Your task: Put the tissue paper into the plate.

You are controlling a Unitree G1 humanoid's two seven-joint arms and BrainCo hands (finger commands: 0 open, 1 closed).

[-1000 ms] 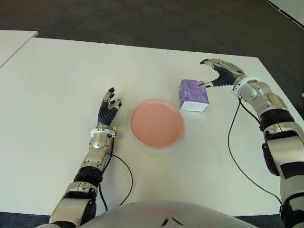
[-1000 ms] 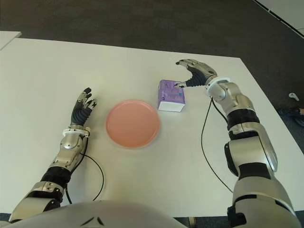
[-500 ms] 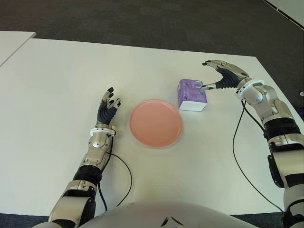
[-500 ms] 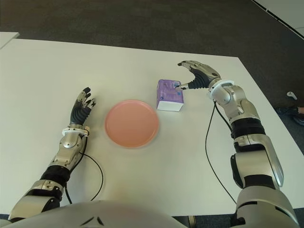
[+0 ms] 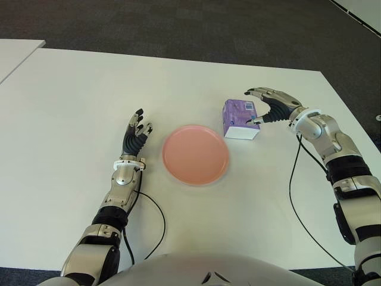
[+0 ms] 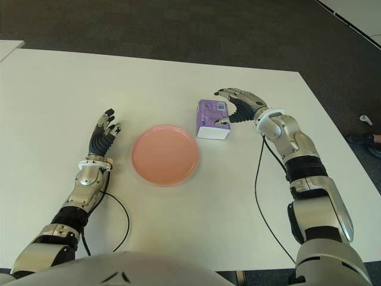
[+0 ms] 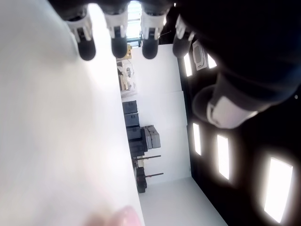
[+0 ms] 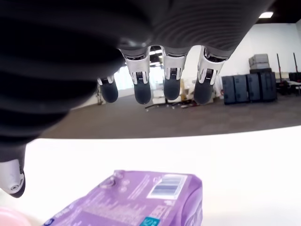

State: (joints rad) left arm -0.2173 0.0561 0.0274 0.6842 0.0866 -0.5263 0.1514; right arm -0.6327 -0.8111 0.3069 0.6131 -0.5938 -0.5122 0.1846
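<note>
My left hand [image 5: 134, 138] shows on the white table [image 5: 71, 101] to the left of the plate, fingers straight and relaxed, nothing in it. I leave it idle.

Pink plate [image 5: 196, 154] sits near table centre, nothing on it.

Tissue paper pack [image 5: 241, 118], purple with a white lower edge, lies on the table just beside the plate, on its right and a little farther from me. The two look apart, narrow gap between rims. The pack looks roughly squarish from above, so I can't name a long axis with confidence.

My right hand [image 5: 269, 107] is at the pack's right side, clearly the nearer hand. Fingers [image 6: 229, 94] are spread and arch over the pack's top, and the thumb tip sits low by its right face. In the right wrist view the four fingertips [image 8: 142, 92] hang in air above the pack [image 8: 141, 202] with daylight between, so the hand is open and not gripping. Whether the thumb touches the wrapper I cannot tell.

Judgement: the pack lies to the left of the palm, under the fingers. Next I would lower and close across it, then carry it left and slightly toward me to the plate. Soft wrapper may slip or skid if pinched shallow.
</note>
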